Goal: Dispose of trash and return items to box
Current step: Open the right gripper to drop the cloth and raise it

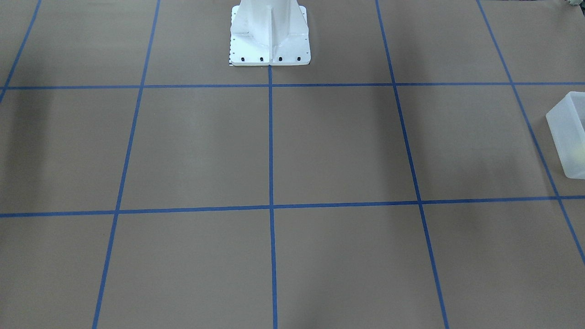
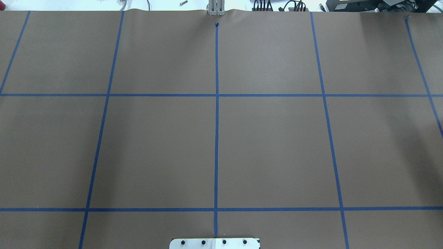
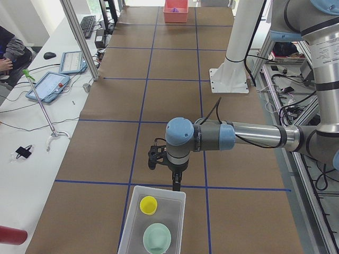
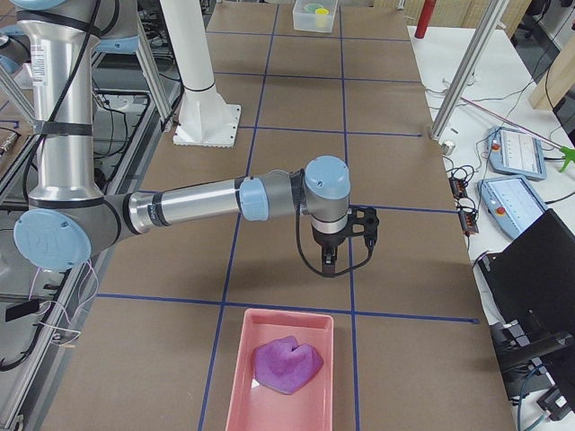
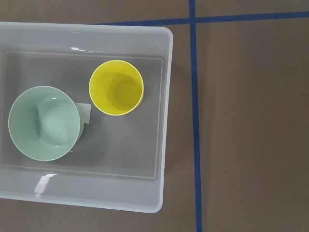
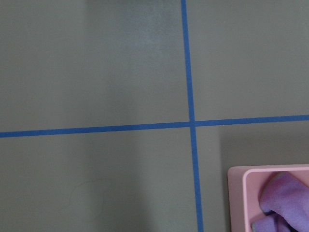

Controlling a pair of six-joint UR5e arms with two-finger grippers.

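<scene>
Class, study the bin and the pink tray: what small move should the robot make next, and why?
Probably just keep the left pincer clear of the bin and finish. The yellow cup and mint-green bowl both stand upright inside the bin, and the crumpled purple wad lies in the pink tray, so nothing seems left to carry.

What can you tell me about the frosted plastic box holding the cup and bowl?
The box is a translucent, frosted-white rectangular bin with rounded corners and no lid. It sits flat on the brown table near blue tape lines. Inside, a yellow cup and a mint-green bowl stand upright, apart. Nothing else is seen touching it.
</scene>
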